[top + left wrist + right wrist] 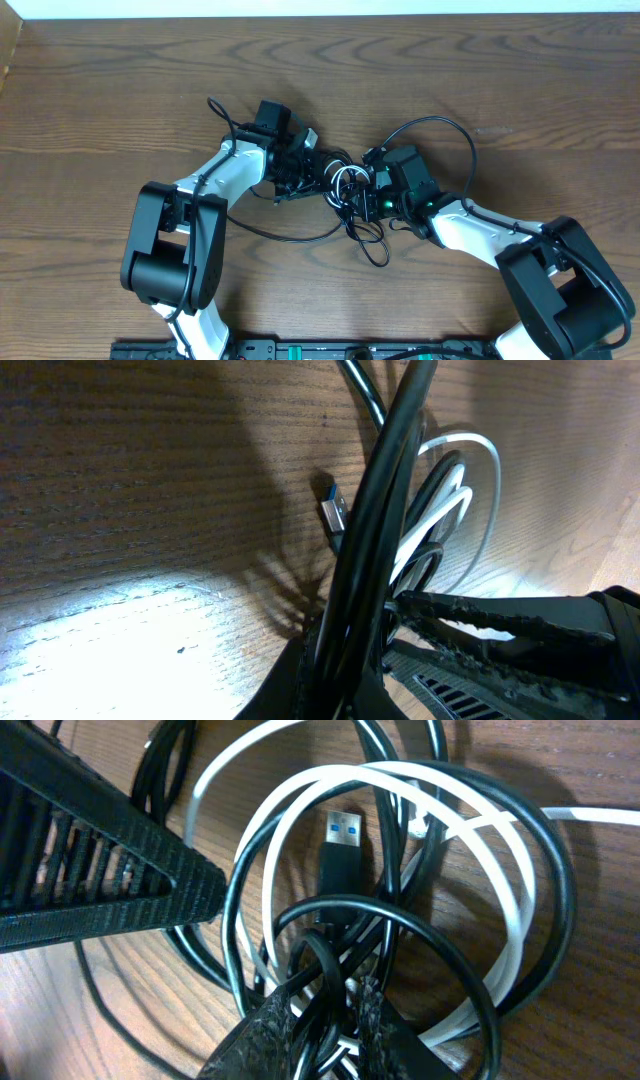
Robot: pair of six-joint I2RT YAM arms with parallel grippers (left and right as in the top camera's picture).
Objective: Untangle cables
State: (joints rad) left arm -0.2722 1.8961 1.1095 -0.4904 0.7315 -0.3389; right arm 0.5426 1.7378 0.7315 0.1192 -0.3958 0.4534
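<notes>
The cables [348,190] lie in a tangle of black loops and one white loop on the wooden table, between the two grippers. My left gripper [312,172] reaches in from the left, shut on black strands [375,530] that rise from its jaws. My right gripper [330,1025] comes from the right, its fingers [375,1020] closing around black strands at the near edge of the tangle. The white cable [500,870] circles a black USB plug [340,845]. That plug [333,515] rests on the wood beside the white loop [460,490]. A black loop [372,248] trails toward the front.
The left gripper's ribbed finger [100,880] crosses the tangle's left side in the right wrist view. The right gripper's finger [500,625] lies low in the left wrist view. Thicker arm wires [455,130] arch above the right wrist. The table's back edge [320,14] meets a white wall.
</notes>
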